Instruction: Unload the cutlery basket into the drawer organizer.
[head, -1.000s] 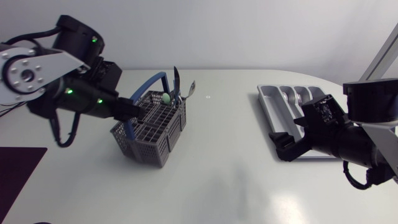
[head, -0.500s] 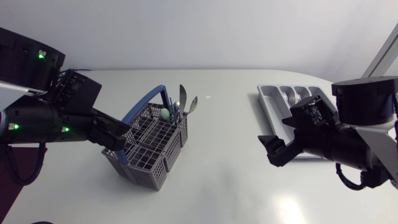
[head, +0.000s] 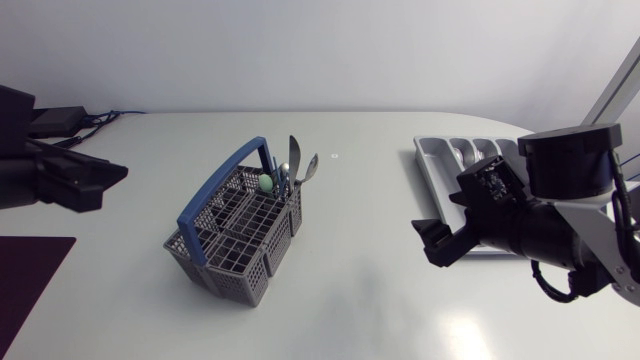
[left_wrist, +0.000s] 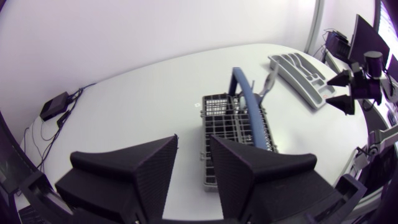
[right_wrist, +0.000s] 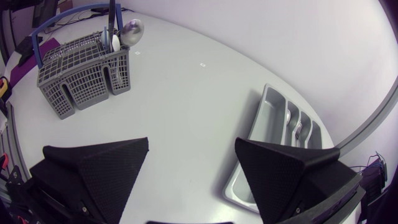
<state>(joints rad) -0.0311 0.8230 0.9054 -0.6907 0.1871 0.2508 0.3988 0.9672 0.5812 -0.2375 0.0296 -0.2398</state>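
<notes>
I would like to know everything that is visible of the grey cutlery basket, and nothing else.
The cutlery basket looks like grey plastic, with grid walls and several open-topped compartments. A blue arched handle spans it, raised. It stands upright on the white table, left of the middle, turned at an angle to the table's edge. Most compartments look empty; a spoon, what seems a knife and a green-tipped piece stand in its far corner. Nothing else touches it.

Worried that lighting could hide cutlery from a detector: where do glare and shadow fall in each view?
Head view: a glare patch on the bare table, far from the basket; only faint shadow beside it. Left wrist view: even light, no glare on the basket; the dark left end effector overlaps its near end. Right wrist view: the spoon gleams; organizer evenly lit.
</notes>
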